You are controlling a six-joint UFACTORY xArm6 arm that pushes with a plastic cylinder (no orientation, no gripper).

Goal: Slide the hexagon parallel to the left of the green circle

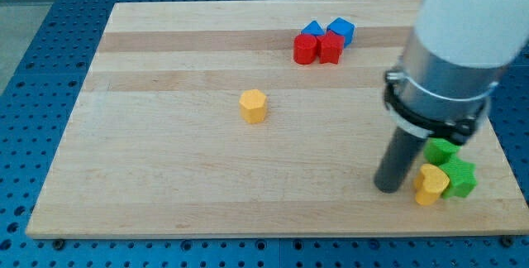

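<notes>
On the desk (165, 177): yellow hexagon (254, 106) at centre, well apart from my tip (386, 189), which stands just left of a second yellow block (430, 185) and two green blocks (459, 177); no gripper fitted.

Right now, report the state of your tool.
No jaws, holding nothing: my tip rests on the board, just left of the yellow block by the green blocks.

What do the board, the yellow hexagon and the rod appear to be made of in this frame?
The board looks like pale, matt wood: lengthwise grain and joined strips show. The yellow hexagon seems to be moulded plastic or painted wood, uniform in colour with a slight sheen; the look leaves it open. The rod is dark and matt, possibly metal or plastic; my tip rests on the board just to the view's left of the yellow block.
</notes>
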